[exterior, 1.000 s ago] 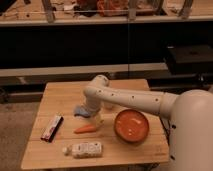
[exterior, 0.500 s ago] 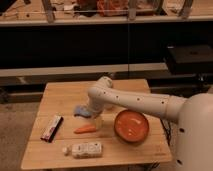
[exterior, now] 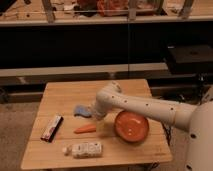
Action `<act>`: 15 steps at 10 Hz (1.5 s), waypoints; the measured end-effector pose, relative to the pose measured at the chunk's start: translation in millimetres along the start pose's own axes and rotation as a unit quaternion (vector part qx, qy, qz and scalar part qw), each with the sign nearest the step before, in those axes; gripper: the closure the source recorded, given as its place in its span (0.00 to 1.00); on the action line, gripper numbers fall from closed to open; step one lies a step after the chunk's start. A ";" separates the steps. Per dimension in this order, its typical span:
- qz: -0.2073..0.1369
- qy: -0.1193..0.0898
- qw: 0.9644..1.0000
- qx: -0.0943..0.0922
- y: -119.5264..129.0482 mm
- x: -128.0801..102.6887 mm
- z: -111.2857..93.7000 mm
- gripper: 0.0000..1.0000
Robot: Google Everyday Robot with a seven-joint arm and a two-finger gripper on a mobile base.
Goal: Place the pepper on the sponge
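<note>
Hovering at three o'clock of the sponge (exterior: 80,110), the gripper (exterior: 96,116), its closure untellable, is probably needing a crosswise mid-body grasp on the pepper (exterior: 85,129) at its seven.

We've got a wooden table (exterior: 62,95) with a big orange bowl (exterior: 131,126) sitting right of centre. Near the front edge a white bottle (exterior: 85,149) lies on its side. Over on the left there's a dark flat packet (exterior: 52,128) with a red edge, lying at an angle, well apart from the bowl. Behind the table we see a dark shelf (exterior: 65,47), and a black box (exterior: 192,57) off right. The gripper (exterior: 94,114) is low over the table, just left of the bowl.
</note>
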 end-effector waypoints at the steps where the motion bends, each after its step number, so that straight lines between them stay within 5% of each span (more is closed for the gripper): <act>1: 0.014 -0.008 1.000 0.009 1.9 2.9 0.6 0.20; 9: 0.061 -0.071 0.996 0.011 9.6 4.8 20.2 0.20; 15: 0.102 -0.088 0.991 0.007 15.6 6.8 25.9 0.20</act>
